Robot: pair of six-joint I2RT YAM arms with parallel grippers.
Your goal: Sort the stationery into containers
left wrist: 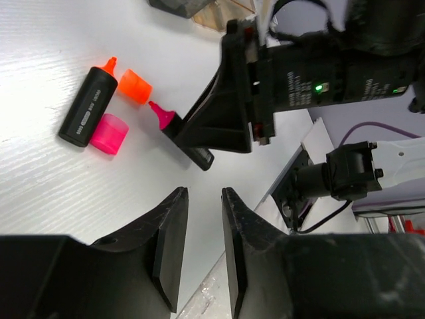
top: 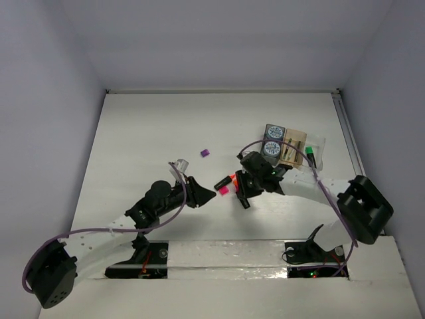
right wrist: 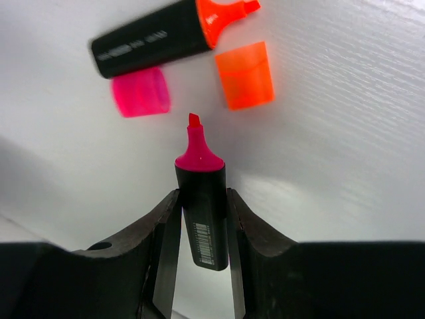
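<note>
Right claw point(right wrist: 202, 194) clamps uncapped pink marker point(right wrist: 202, 222) | left claw point(left wrist: 203, 193) slightly parted, empty | best approach: line marker squarely with pink cap point(right wrist: 141, 92), just ahead

pale grey walls point(top: 219, 40) enclose a white table point(top: 146, 133) under even light.

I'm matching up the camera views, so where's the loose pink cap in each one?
Top external: the pink cap sits near the picture's centre.
Left wrist: upper left, pink cap.
Right wrist: upper left, pink cap.
Shared landmark: the uncapped orange marker lies right beside it in all three.
</note>
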